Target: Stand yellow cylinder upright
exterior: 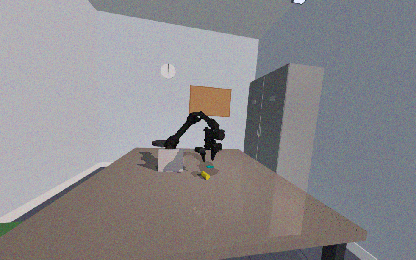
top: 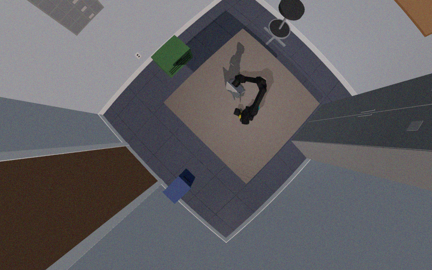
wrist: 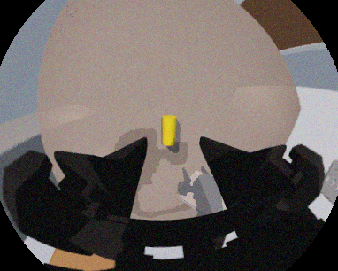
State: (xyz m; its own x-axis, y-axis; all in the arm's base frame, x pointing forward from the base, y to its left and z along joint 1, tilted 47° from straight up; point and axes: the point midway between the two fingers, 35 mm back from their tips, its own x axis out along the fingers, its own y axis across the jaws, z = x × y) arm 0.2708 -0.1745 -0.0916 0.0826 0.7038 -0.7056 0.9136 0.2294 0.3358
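Marked table (exterior: 242, 206), lying yellow cylinder (exterior: 205, 175)

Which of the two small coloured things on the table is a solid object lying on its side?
The yellow cylinder, lying apart from the open gripper. The cyan circle is only a flat mark.

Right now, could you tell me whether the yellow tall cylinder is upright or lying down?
Lying down: the yellow tall cylinder rests on its side on the brown table, outside the cyan circle.

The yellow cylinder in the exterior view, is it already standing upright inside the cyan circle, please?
No, the yellow cylinder lies on its side on the table, apart from the cyan circle.
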